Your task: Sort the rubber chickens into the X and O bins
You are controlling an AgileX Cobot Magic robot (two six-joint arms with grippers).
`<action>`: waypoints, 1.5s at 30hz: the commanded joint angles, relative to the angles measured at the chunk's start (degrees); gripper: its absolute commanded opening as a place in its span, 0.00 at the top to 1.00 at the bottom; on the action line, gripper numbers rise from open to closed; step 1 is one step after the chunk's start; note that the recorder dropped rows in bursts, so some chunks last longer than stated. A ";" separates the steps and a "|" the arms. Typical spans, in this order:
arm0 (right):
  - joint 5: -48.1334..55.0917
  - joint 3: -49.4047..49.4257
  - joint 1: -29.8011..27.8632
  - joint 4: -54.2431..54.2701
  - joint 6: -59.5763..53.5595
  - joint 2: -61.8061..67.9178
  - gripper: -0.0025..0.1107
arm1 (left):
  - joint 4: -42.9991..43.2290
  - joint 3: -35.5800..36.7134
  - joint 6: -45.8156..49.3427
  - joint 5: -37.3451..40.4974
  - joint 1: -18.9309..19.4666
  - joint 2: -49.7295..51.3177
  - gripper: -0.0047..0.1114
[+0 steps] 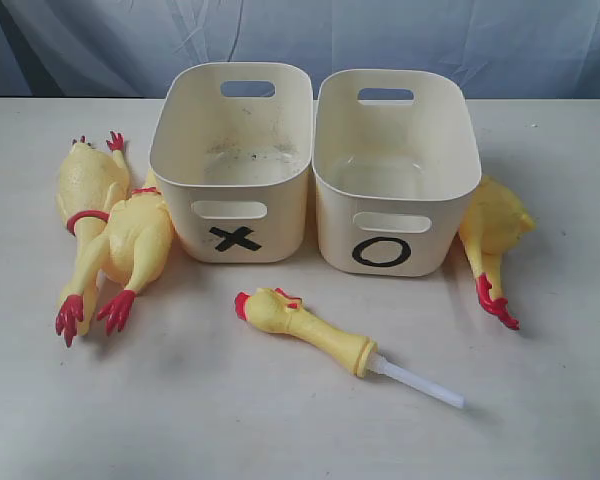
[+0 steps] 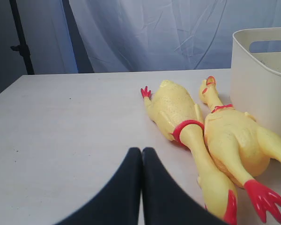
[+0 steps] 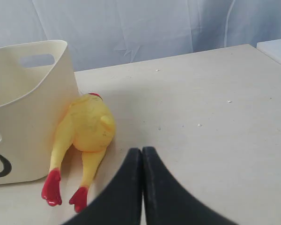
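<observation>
Two cream bins stand side by side at the back of the table: the X bin (image 1: 232, 160) on the left and the O bin (image 1: 395, 170) on the right, both with nothing inside. Two yellow rubber chickens (image 1: 90, 215) (image 1: 138, 240) lie beside the X bin. A third chicken (image 1: 490, 235) lies against the O bin's right wall. The short head-and-neck piece (image 1: 310, 328) with its white tube (image 1: 420, 385) rests in front of the bins. My left gripper (image 2: 141, 151) is shut and holds nothing, short of the two chickens (image 2: 178, 110) (image 2: 239, 140). My right gripper (image 3: 141, 150) is shut too, near the third chicken (image 3: 89, 126).
The pale table (image 1: 230, 400) carries everything, backed by a blue-white curtain (image 1: 300, 40). A dark stand (image 2: 18, 37) rises beyond the table's far edge in the left wrist view. Neither arm shows in the exterior view.
</observation>
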 commanded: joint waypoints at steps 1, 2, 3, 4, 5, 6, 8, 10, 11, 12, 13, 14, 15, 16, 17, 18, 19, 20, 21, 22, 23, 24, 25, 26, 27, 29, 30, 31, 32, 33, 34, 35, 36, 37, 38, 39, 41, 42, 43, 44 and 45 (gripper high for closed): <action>-0.54 0.22 -0.33 -0.26 -0.11 -0.35 0.98 | -0.36 -0.40 -0.39 -0.86 -0.20 -0.30 0.96; -0.54 0.22 -0.33 -0.26 -0.11 -0.35 0.98 | -0.36 -0.40 -0.39 -0.86 -0.20 -0.30 0.96; -0.54 0.22 -0.33 -0.26 -0.11 -0.35 0.98 | -0.36 -0.40 -0.39 -0.86 -0.20 -0.30 0.96; -0.54 0.22 -0.33 -0.26 -0.11 -0.35 0.98 | -0.36 -0.40 -0.39 -0.86 -0.20 -0.30 0.96; -0.54 0.22 -0.33 -0.26 -0.11 -0.35 0.98 | -0.36 -0.40 -0.39 -0.86 -0.20 -0.30 0.96; -0.54 0.22 -0.33 -0.26 -0.11 -0.35 0.98 | -0.36 -0.40 -0.39 -0.86 -0.20 -0.30 0.96; -0.56 0.22 -0.33 -4.16 -0.11 -0.35 0.98 | -0.36 -0.40 -0.39 -0.86 -0.20 -0.30 0.96; -1.83 0.22 -0.33 -7.06 -0.11 -0.35 0.98 | -0.36 -0.40 -0.39 -0.86 -0.20 -0.30 0.96; -5.54 0.22 -0.33 -7.94 -0.11 -0.35 0.98 | -0.36 -0.40 -0.39 -0.86 -0.20 -0.30 0.96; -9.40 0.22 -0.33 -7.93 -0.11 -0.35 0.98 | -0.36 -0.40 -0.39 -0.86 -0.20 -0.30 0.96; -15.51 0.22 -0.33 -7.64 -0.11 -0.35 0.98 | -0.36 -0.40 -0.39 -0.86 -0.20 -0.30 0.96; -22.80 0.22 -0.33 -6.77 -0.01 -0.35 0.98 | -0.36 -0.40 -0.39 -0.86 -0.20 -0.30 0.96; -28.44 0.22 -0.33 -5.24 0.00 -0.35 0.98 | -0.36 -0.40 -0.39 -0.86 -0.20 -0.30 0.96; -35.87 0.22 -0.33 -3.68 0.26 -0.35 0.98 | -0.36 -0.40 -0.39 -0.86 -0.20 -0.30 0.96; -43.74 0.22 -0.33 -2.34 1.21 -0.35 0.98 | -0.36 -0.40 -0.39 -0.86 -0.20 -0.30 0.96; -52.21 0.22 -0.33 0.39 2.56 -0.35 0.98 | -0.36 -0.40 -0.39 -0.86 -0.20 -0.30 0.96; -61.14 0.22 -0.33 3.23 4.22 -0.35 0.98 | -0.36 -0.40 -0.39 -0.86 -0.20 -0.30 0.96; -68.29 0.22 -0.33 5.29 6.56 -0.35 0.98 | -0.36 -0.40 -0.39 -0.86 -0.20 -0.30 0.96; -76.05 0.22 -0.33 7.44 10.12 -0.35 0.99 | -0.36 -0.40 -0.39 -0.86 -0.20 -0.30 0.96; -80.39 0.22 -0.33 10.75 11.65 -0.35 0.99 | -0.36 -0.40 -0.39 -0.86 -0.20 -0.30 0.96; -80.41 -0.86 -0.33 13.28 12.11 -0.35 0.99 | -0.36 -0.40 -0.39 -0.86 -0.20 -0.30 0.96; -76.52 -2.76 -0.33 14.53 12.37 -0.35 0.99 | -0.36 -0.40 -0.39 -0.86 -0.20 -0.30 0.96; -70.84 -4.69 -0.21 14.26 12.94 -0.35 0.99 | -0.36 -0.40 -0.39 -0.86 -0.20 -0.30 0.96; -60.90 -7.69 0.11 12.74 15.23 -0.35 0.99 | -0.36 -0.40 -0.39 -0.86 -0.20 -0.30 0.96; -49.18 -11.33 0.52 10.98 18.80 0.46 0.99 | -0.36 -0.40 -0.39 -0.86 -0.20 -0.30 0.96; -27.82 -19.62 1.09 6.07 22.86 4.01 0.99 | -0.36 -0.40 -0.39 -0.86 -0.20 -0.30 0.96; -20.77 -23.33 1.21 3.82 22.86 7.14 0.99 | -0.36 -0.40 -0.39 -0.86 -0.20 -0.30 0.96; -16.91 -25.94 1.32 2.18 22.73 10.02 0.99 | -0.36 -0.40 -0.39 -0.86 -0.20 -0.30 0.96; -14.38 -28.16 1.32 -0.28 22.05 14.07 0.99 | -0.36 -0.40 -0.39 -0.86 -0.20 -0.30 0.96; -12.06 -31.14 1.32 -3.63 19.54 18.23 0.99 | -0.36 -0.40 -0.39 -0.86 -0.20 -0.30 0.96; -11.04 -32.84 1.81 -7.34 17.36 22.52 0.99 | -0.36 -0.40 -0.39 -0.86 -0.20 -0.30 0.96; -9.92 -34.71 2.20 -9.98 15.18 26.81 0.99 | -0.36 -0.40 -0.39 -0.86 -0.20 -0.30 0.96; -8.09 -36.15 2.56 -11.54 13.46 30.24 0.99 | -0.36 -0.40 -0.39 -0.86 -0.20 -0.30 0.96; -5.97 -37.95 2.71 -13.37 12.08 34.52 0.99 | -0.36 -0.40 -0.39 -0.86 -0.20 -0.30 0.96; -4.35 -39.61 2.85 -14.49 11.23 38.58 0.99 | -0.36 -0.40 -0.39 -0.86 -0.20 -0.30 0.96; -3.45 -41.06 3.11 -15.47 10.73 42.33 0.99 | -0.36 -0.40 -0.39 -0.86 -0.20 -0.30 0.96; -3.43 -43.28 3.11 -17.21 9.65 47.90 0.99 | -0.36 -0.40 -0.39 -0.86 -0.20 -0.30 0.96; -4.69 -44.05 3.11 -17.45 9.92 50.34 0.99 | -0.36 -0.40 -0.39 -0.86 -0.20 -0.30 0.96; -5.18 -44.53 3.11 -16.99 10.32 52.36 0.99 | -0.36 -0.40 -0.39 -0.86 -0.20 -0.30 0.96; -5.18 -44.92 3.11 -15.88 10.22 54.48 0.99 | -0.36 -0.40 -0.39 -0.86 -0.20 -0.30 0.96; -4.78 -45.04 3.11 -16.00 9.93 56.63 0.99 | -0.36 -0.40 -0.39 -0.86 -0.20 -0.30 0.96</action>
